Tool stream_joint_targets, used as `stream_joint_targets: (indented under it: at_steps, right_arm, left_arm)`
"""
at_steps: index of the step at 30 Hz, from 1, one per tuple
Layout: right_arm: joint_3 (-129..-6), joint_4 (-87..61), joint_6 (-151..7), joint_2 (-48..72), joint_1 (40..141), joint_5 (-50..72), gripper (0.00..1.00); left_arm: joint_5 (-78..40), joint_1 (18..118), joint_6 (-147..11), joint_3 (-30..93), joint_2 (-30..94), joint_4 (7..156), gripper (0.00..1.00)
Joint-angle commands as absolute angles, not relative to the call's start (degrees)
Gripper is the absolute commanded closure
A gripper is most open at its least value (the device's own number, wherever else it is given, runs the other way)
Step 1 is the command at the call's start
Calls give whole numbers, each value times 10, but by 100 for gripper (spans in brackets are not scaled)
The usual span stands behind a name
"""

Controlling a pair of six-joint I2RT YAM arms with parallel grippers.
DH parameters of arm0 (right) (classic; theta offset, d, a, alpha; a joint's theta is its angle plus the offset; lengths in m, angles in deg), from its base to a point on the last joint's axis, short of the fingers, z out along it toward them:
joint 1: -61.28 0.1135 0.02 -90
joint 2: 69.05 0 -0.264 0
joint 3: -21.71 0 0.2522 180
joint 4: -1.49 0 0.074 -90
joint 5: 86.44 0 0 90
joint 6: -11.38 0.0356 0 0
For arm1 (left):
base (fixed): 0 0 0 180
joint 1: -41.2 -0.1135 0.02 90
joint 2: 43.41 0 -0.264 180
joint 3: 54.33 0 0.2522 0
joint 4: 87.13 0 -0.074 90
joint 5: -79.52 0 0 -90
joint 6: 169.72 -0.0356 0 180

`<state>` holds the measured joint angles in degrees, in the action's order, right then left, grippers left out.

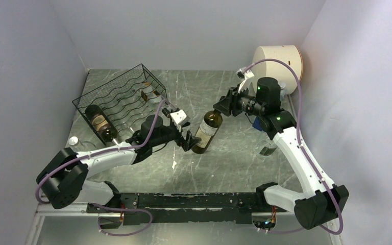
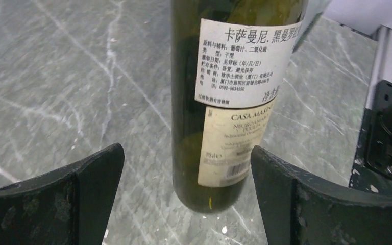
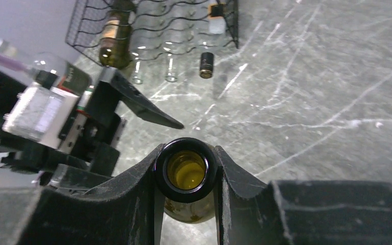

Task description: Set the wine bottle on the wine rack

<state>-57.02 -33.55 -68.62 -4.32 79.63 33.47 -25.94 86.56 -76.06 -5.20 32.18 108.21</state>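
The dark green wine bottle [image 1: 207,131] with white labels leans in mid-table, neck up toward the right. My right gripper [image 1: 220,108] is shut on its neck; the right wrist view shows the open mouth [image 3: 186,171] clamped between my fingers [image 3: 132,189]. My left gripper [image 1: 189,139] is open beside the bottle's lower body, not touching it. In the left wrist view the bottle [image 2: 224,102] stands just beyond my spread fingertips [image 2: 102,168]. I cannot tell whether its base touches the table. The black wire wine rack [image 1: 122,99] stands at the back left.
The rack holds a dark bottle [image 1: 99,122] and others [image 1: 148,94]; their necks stick out in the right wrist view [image 3: 204,64]. A cream cylinder [image 1: 278,58] stands back right. A blue object [image 1: 259,124] and a clear bottle [image 1: 268,148] sit by the right arm. A small white-capped item [image 1: 73,140] lies left.
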Motion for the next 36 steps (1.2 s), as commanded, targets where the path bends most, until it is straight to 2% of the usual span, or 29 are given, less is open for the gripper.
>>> stream_joint_targets:
  at_steps: [1, 22, 25, 26, 27, 30, 31, 32, 34, 36]
  right_arm:
    - [-580, -239, -641, -58, 794, 426, 100]
    - [-546, -157, -614, -79, 794, 602, 100]
    - [-541, -143, -610, -87, 794, 615, 100]
    - [-541, -141, -609, -89, 794, 616, 100]
    - [-541, -143, -611, -90, 794, 617, 100]
    - [-546, -161, -619, -92, 794, 612, 100]
    - [-549, -172, -627, -93, 794, 607, 89]
    - [-550, -181, -635, -94, 794, 604, 77]
    - [-556, -206, -656, -101, 794, 599, 49]
    - [-564, -226, -670, -105, 794, 588, 33]
  left_arm:
    - [-364, 865, -788, -67, 344, 1169, 2]
    - [-507, 863, -670, -57, 397, 1292, 1]
    - [-506, 863, -692, -53, 389, 1270, 12]
    - [-500, 863, -702, -50, 384, 1256, 18]
    - [-496, 862, -713, -46, 378, 1243, 28]
    - [-476, 862, -753, -34, 361, 1210, 64]
    - [-467, 862, -771, -29, 356, 1199, 85]
    - [-449, 862, -786, -21, 351, 1184, 92]
    - [-419, 862, -822, -6, 341, 1151, 93]
    - [-398, 863, -871, 9, 331, 1126, 93]
